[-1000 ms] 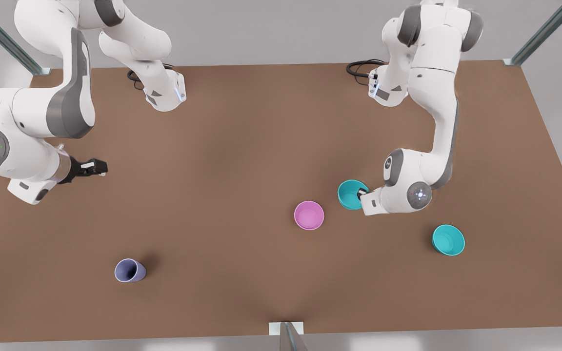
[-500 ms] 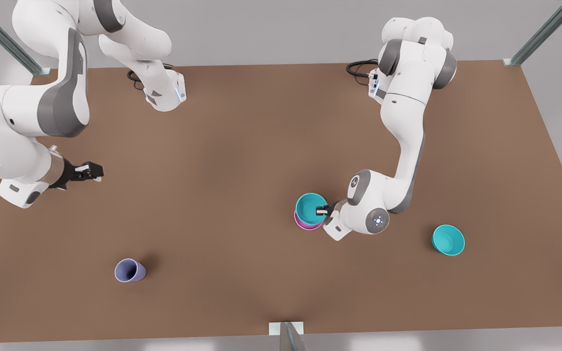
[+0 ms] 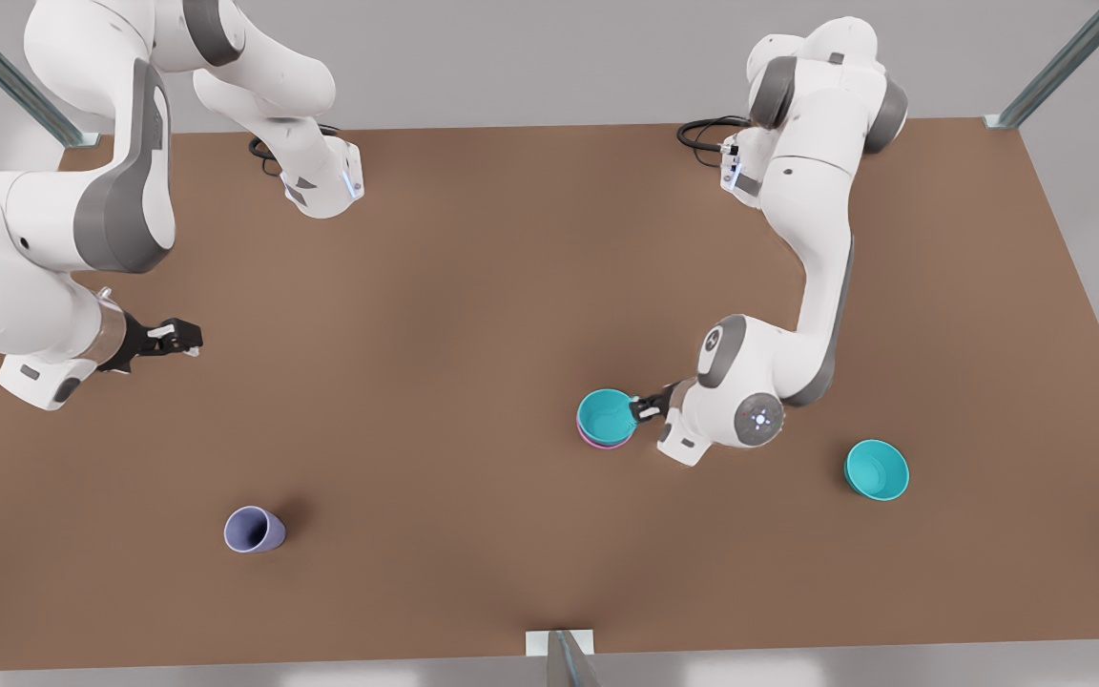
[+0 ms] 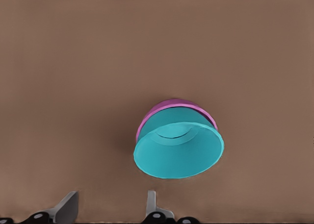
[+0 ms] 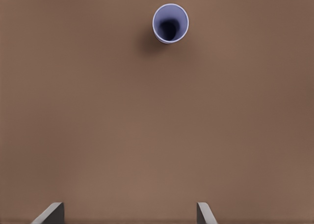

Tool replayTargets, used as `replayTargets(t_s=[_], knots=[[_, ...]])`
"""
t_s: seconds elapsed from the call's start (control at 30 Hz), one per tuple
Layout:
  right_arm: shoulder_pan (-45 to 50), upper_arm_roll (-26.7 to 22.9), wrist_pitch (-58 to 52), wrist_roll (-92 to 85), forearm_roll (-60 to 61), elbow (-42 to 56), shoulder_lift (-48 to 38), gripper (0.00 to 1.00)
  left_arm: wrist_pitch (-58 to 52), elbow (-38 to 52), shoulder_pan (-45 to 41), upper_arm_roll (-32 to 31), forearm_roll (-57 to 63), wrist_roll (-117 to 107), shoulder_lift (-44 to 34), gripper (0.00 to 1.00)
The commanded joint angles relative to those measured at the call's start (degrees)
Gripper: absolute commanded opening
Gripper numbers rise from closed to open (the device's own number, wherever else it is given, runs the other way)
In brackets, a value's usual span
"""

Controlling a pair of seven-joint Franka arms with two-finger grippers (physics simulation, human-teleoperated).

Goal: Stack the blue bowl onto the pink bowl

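Observation:
The blue bowl [image 3: 605, 412] [image 4: 179, 155] sits nested in the pink bowl [image 3: 602, 444] [image 4: 172, 105], whose rim peeks out around it. My left gripper [image 3: 646, 408] [image 4: 109, 209] is just beside the stack, on the front view's right of it. It is open with nothing between its fingers, clear of the rim. My right gripper [image 3: 183, 336] [image 5: 127, 213] waits open over bare table at the front view's left.
A second teal bowl [image 3: 876, 468] stands near the front view's right. A lavender-grey cup [image 3: 252, 530] [image 5: 170, 22] stands toward the lower left of the front view. The brown table [image 3: 473, 286] is bare between them.
The left gripper carried the blue bowl toward the front view's left, set it into the pink bowl, let go and drew back slightly. The right arm barely shifted.

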Motion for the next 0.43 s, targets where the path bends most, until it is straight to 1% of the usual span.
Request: replayTargets(t_s=[0.0,0.03,0.1,0.13,0.17,0.2,0.23,0.27,0.3,0.33,0.4], knots=[[0.0,0.0,-0.1,-0.6,-0.1,0.0,-0.1,1.0,-24.1,0.7,0.1,2.8,10.1,-8.2,-6.7,1.0],[0.0,0.0,-0.1,-0.6,-0.2,0.0,-0.1,1.0,-28.8,3.1,0.1,6.4,12.7,0.2,-11.3,1.0],[0.1,0.0,-0.1,-0.6,-0.1,-0.1,-0.1,1.0,-32.3,6.1,0.0,6.8,22.9,13.4,-15.2,1.0],[0.1,0.0,-0.1,-0.6,-0.1,0.0,-0.1,1.0,-31.6,5.3,0.6,6.6,25.5,18.1,-18.3,1.0],[0.1,0.0,-0.1,-0.6,-0.1,0.0,-0.1,1.0,-20.9,-0.6,8.0,-3.7,26.1,17.2,-23.8,1.0],[0.0,0.0,-0.1,-0.6,-0.1,0.0,-0.1,1.0,-14.1,-6.0,10.5,-5.9,25.5,16.9,-29.1,1.0],[0.2,0.0,-0.1,-0.6,0.0,0.0,-0.1,1.0,-16.3,-8.5,11.4,-6.4,25.6,22.5,-32.0,1.0],[0.2,0.0,-0.2,-0.6,0.1,0.0,-0.1,1.0,-17.7,-5.7,11.4,-6.4,25.3,22.6,-31.1,1.0],[0.2,0.0,-0.2,-0.6,0.0,0.0,-0.1,1.0,-17.8,-5.4,11.4,-6.4,25.3,22.7,-30.4,1.0],[0.1,0.0,-0.2,-0.6,-0.1,0.0,-0.1,1.0,-20.6,-3.5,11.4,-6.4,25.7,22.7,-29.0,1.0],[0.1,0.0,-0.2,-0.6,-0.2,-0.1,-0.1,1.0,-21.3,-2.4,11.4,-6.3,25.4,22.8,-28.4,1.0]])
